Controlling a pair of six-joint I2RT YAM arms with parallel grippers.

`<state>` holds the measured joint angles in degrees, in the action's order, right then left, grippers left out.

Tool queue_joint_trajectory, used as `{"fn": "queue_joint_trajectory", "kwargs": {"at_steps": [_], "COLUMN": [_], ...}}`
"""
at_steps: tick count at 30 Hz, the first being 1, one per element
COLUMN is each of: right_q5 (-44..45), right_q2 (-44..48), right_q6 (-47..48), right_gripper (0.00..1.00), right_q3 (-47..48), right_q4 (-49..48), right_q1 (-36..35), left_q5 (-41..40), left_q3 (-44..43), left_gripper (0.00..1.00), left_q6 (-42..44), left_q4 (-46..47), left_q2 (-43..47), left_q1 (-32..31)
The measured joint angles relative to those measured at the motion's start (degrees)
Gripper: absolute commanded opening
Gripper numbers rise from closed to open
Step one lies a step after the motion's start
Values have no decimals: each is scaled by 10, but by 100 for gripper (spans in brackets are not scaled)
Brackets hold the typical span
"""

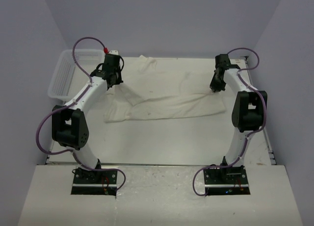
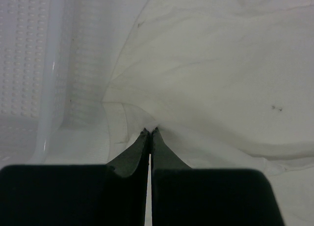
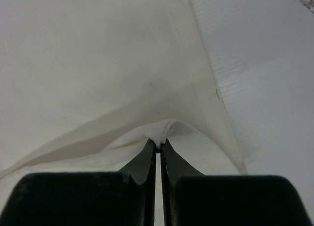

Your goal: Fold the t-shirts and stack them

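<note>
I'd worry about those thin pinches: the left gripper [image 2: 149, 131] and the right gripper [image 3: 158, 145] are each clamped on only a small peak of the t-shirt [image 1: 167, 101], which could slip if the arms pull unevenly. The cloth sags between them, below and ahead, onto the tabletop [image 1: 171, 142]. The basket [image 1: 59, 84] just beside the left gripper might snag it.

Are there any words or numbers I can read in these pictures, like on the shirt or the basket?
None can be read.
The cream cotton t-shirt is plain.
The white plastic mesh basket shows no label.
The black base plates of the arms show only tiny specks, too small to read.
</note>
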<state>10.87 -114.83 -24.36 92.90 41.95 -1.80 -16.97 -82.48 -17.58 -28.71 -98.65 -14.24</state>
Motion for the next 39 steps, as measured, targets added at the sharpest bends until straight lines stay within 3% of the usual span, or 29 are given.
{"fn": "queue_joint_trajectory", "kwargs": {"at_steps": [8, 18, 24, 39], "right_q5": [0, -1, -1, 29], "right_q2": [64, 315, 419, 615], "right_q6": [-5, -38, -67, -166], "right_gripper": [0, 0, 0, 0], "right_q3": [-78, -226, -315, -428], "right_q4": [-6, -4, 9, 95], "right_q1": [-1, -23, -36, -58], "left_q5": [6, 50, 64, 99], "left_q3": [23, 120, 161, 190], "left_gripper": [0, 0, 0, 0], "left_q6": [-14, -46, -56, -69], "left_q4": [-3, -24, -76, -183], "left_q2": [42, 236, 326, 431], "left_q1": [0, -2, -2, -5]}}
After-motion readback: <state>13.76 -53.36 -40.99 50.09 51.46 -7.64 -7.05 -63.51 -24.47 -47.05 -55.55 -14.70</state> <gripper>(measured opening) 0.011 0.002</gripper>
